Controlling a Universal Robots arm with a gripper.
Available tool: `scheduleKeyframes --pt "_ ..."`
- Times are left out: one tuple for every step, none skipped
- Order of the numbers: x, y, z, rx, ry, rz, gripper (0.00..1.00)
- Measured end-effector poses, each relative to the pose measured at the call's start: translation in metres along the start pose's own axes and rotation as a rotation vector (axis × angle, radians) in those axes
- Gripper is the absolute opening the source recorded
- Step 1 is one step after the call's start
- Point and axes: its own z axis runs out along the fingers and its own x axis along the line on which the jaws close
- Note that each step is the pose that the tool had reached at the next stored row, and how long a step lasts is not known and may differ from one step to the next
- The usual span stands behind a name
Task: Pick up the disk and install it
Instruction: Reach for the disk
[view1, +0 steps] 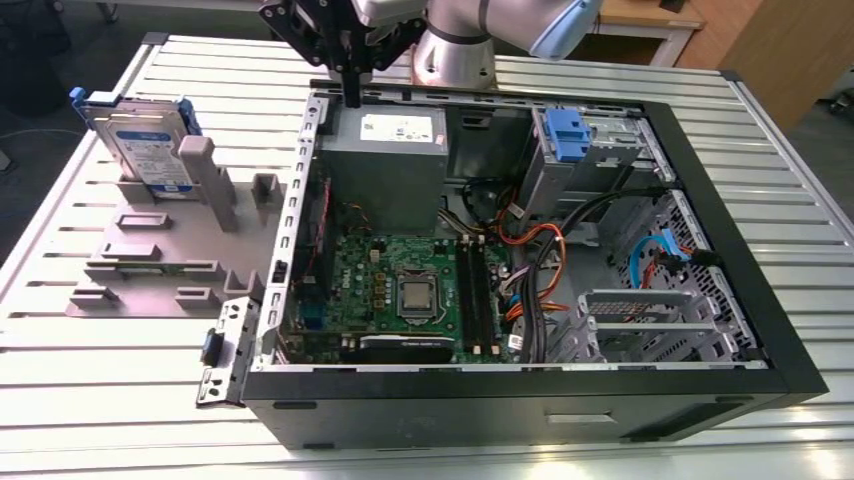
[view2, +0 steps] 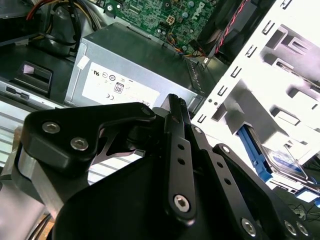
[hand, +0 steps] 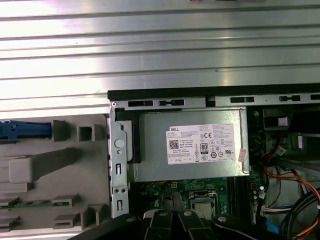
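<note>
– One thing is to be settled first: where is the disk (view1: 140, 140) found?

– It is seen standing on edge in the grey holder (view1: 160, 235) on the slatted table (view1: 80, 400), at the exterior view's left. It is kept outside the open computer case (view1: 747, 330).

– And where is the gripper (view1: 352, 98) placed?

– It is hung above the case's back edge, just over the grey power supply (view1: 387, 150), and well apart from the disk. In both wrist views the fingertips (view2: 173, 107) are seen drawn together, and nothing is clasped between them.

– Which step is judged to be in hand?

– The pick-up is judged not yet begun, so only an approach can be spoken of. The disk is untouched in its holder. The drive cage (view1: 614, 150) with the blue tab, at the far side of the case, is taken to be the place meant for the disk, though that cannot be confirmed.

– What is called for by the next move?

– As a judgement only: the arm would have to be carried across toward the holder, and the fingers would have to be parted wide enough to be set on either side of the disk's upper edge. Care would be needed with the holder's upright posts, since they are stood just beside the disk.
</note>
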Motion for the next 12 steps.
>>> scheduleKeyframes --pt "0.0003 0.0 0.0 0.0 0.0 0.0 0.11" --pt "0.0005 0.0 0.0 0.0 0.0 0.0 0.11" --pt "0.0007 0.0 0.0 0.0 0.0 0.0 0.11" --pt "0.001 -0.0001 0.0 0.0 0.0 0.0 0.11" --pt "0.0012 -0.0001 0.0 -0.0001 0.0 0.0 0.11" --pt "0.0013 -0.0001 0.0 0.0 0.0001 0.0 0.11" --pt "0.0019 -0.0001 0.0 -0.0001 0.0 0.0 0.11" --pt "0.0024 -0.0002 0.0 -0.0001 0.0 0.0 0.11" --pt "0.0025 -0.0002 0.0 -0.0001 0.0 0.0 0.11" --pt "0.0026 -0.0002 -0.0001 0.0 0.0 0.0 0.11" --pt "0.0029 -0.0002 -0.0001 0.0 0.0 0.0 0.11" --pt "0.0032 -0.0002 -0.0001 0.0 0.0 0.0 0.11"
